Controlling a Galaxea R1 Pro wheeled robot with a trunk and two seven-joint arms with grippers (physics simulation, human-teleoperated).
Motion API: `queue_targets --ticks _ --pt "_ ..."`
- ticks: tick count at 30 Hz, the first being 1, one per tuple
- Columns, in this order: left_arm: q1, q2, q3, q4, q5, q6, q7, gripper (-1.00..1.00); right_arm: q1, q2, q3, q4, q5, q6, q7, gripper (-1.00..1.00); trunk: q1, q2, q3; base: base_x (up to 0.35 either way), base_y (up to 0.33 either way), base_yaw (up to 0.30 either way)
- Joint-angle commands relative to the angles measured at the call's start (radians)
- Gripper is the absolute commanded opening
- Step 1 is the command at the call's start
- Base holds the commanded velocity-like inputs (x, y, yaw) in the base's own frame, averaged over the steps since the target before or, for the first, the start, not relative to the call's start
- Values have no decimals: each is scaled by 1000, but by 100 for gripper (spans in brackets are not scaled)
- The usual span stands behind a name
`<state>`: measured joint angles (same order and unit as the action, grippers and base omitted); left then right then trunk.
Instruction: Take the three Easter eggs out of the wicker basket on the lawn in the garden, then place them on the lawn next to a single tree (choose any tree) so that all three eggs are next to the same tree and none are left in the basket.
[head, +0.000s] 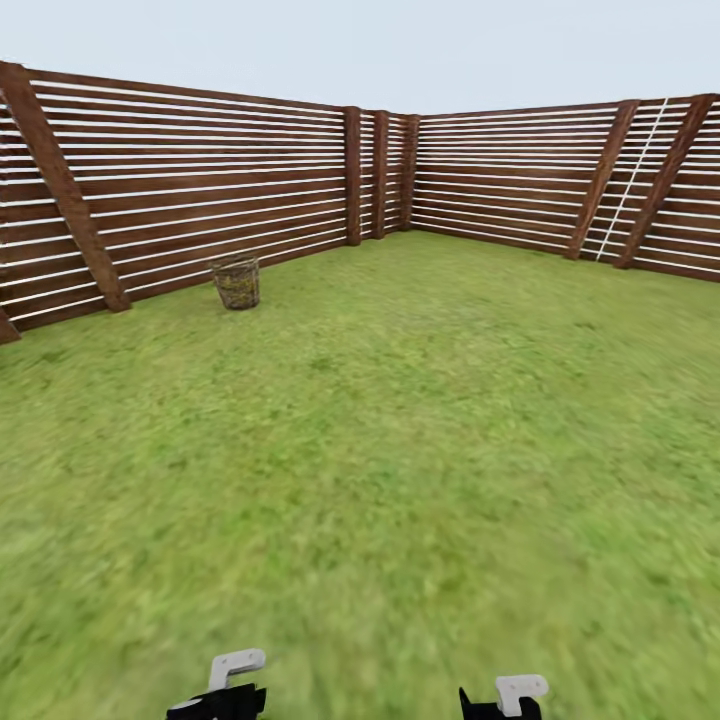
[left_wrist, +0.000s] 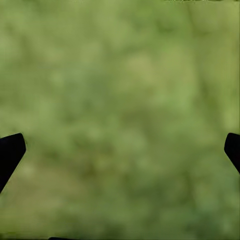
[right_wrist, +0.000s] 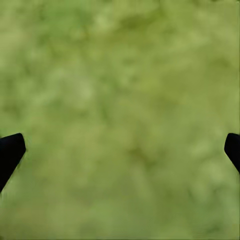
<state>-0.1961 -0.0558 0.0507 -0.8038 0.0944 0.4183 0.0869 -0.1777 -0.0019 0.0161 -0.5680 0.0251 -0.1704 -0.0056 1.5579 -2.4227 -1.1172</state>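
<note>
The wicker basket (head: 237, 282) stands upright on the lawn (head: 400, 450), far ahead of both grippers and more to the side of the left one. It is round and shaped like a bucket, with a brown open weave that looks yellowish between the strands, and its rim is darker. It stands close to the brown fence (head: 180, 190) of horizontal slats, just in front of it, near one slanted post. What lies inside the basket cannot be seen from here; it is too far and too small.

The left gripper (left_wrist: 120, 150) hangs low over the grass, and in the left wrist view its two dark fingertips (left_wrist: 10, 152) stand at opposite edges of the picture, so the jaws are spread wide with nothing between them, only blurred green. The right gripper (right_wrist: 120, 150) looks the same: wide apart, empty, with mottled grass below it. In the head view both grippers, left (head: 225, 690) and right (head: 505, 698), show as black and white parts near the bottom edge, well apart from each other.

The fence makes a corner far ahead, beyond the basket and to its right.
</note>
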Motion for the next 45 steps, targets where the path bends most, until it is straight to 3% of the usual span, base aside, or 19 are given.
queue_targets --ticks 1,11,21,36,45 --pt "0 0 1 -1 10 5 5 100 0 0 1 0 3 -3 -1 100 0 0 -1 109 0 286" --pt "0 1 3 -1 11 5 5 100 0 0 1 -1 3 -3 -1 100 0 0 -1 298 0 235" --pt "0 1 3 -1 11 5 5 100 0 0 2 2 3 -67 -1 100 0 0 -1 326 0 16" --pt "0 1 2 -1 11 5 5 100 0 0 2 3 4 -72 -1 100 0 0 -1 217 0 0" --pt "0 1 6 -3 11 7 5 100 0 0 2 4 4 -72 -1 100 -35 63 27 4 0 0"
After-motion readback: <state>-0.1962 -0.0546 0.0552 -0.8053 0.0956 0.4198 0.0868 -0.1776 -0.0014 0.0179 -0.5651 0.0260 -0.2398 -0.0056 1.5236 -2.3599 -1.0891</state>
